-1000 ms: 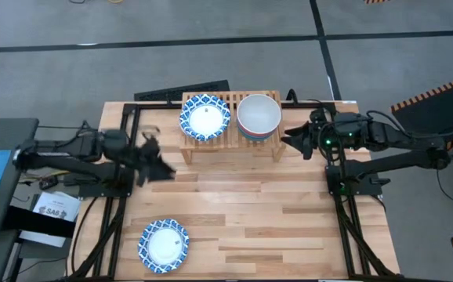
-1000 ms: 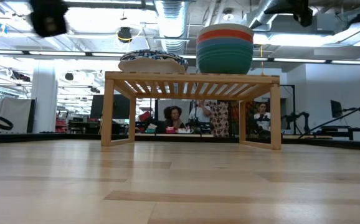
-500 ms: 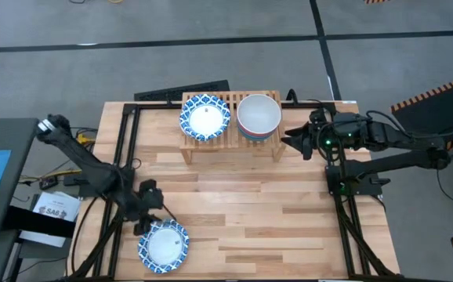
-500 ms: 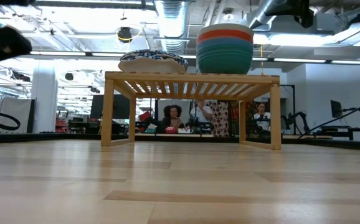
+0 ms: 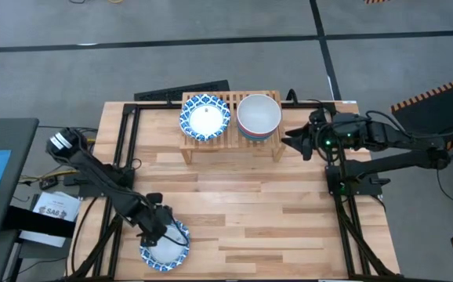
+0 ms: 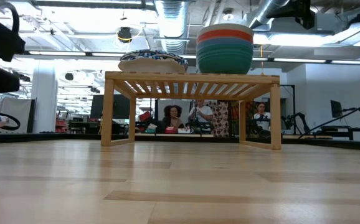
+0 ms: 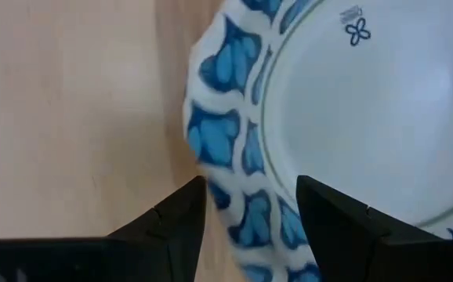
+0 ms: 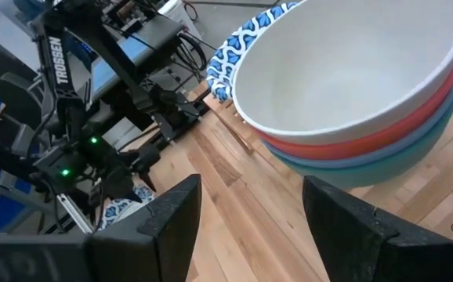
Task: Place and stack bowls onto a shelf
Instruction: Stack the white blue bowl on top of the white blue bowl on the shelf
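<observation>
One blue-and-white patterned bowl sits on the table near its near-left corner, and its rim and white centre fill the left wrist view. My left gripper is open just above the bowl's far rim, which passes between the fingers. The light-wood shelf stands at the far edge. It carries stacked patterned bowls and a pile with white on top of red, blue and green. My right gripper waits open beside the shelf's right end. My left gripper comes from above, slanting toward the near edge, with one finger outside the bowl's rim and the other over its inside. Whether either finger touches the rim, I cannot tell. The bowl rests flat on the table.
Bare plank tabletop stretches between the shelf and the near edge. A black flat device lies behind the shelf at the far edge. In the low view, people stand in the room beyond the table.
My left gripper has swung from the table's left middle toward the near edge and come down over the patterned bowl's far rim. The bowl and the right arm have stayed put.
</observation>
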Available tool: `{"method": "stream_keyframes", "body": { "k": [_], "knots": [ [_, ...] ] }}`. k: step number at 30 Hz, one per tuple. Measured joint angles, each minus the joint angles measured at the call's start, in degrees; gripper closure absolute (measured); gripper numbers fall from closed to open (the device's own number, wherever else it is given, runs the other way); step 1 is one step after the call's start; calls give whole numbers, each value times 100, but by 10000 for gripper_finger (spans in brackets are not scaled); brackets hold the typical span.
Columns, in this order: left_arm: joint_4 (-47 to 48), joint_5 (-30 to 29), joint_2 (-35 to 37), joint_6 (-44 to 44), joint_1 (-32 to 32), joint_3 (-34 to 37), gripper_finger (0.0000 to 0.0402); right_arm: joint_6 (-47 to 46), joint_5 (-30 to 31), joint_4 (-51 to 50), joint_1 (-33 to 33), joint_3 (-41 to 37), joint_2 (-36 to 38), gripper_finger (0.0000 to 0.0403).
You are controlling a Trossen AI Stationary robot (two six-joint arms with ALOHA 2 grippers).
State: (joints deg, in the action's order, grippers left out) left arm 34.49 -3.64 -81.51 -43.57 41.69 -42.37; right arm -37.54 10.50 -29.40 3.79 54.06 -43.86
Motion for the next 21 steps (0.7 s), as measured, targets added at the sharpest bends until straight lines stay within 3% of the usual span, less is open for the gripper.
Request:
{"method": "stream_keyframes", "body": {
  "k": [8, 11, 15, 21],
  "knots": [
    [-131, 38, -230, -97, -18, 2, 229, 0, 2, -73, 0, 0, -2, 155],
    [-126, 341, -150, -155, -76, 4, 273, 2, 2, -102, 0, 0, 0, 155],
    [41, 741, 147, -70, -248, 4, 378, 0, 6, -229, 0, 0, -2, 155],
    [223, 1137, 1273, -264, -911, -164, 400, 0, 6, -235, 0, 0, -2, 155]
  ]
}}
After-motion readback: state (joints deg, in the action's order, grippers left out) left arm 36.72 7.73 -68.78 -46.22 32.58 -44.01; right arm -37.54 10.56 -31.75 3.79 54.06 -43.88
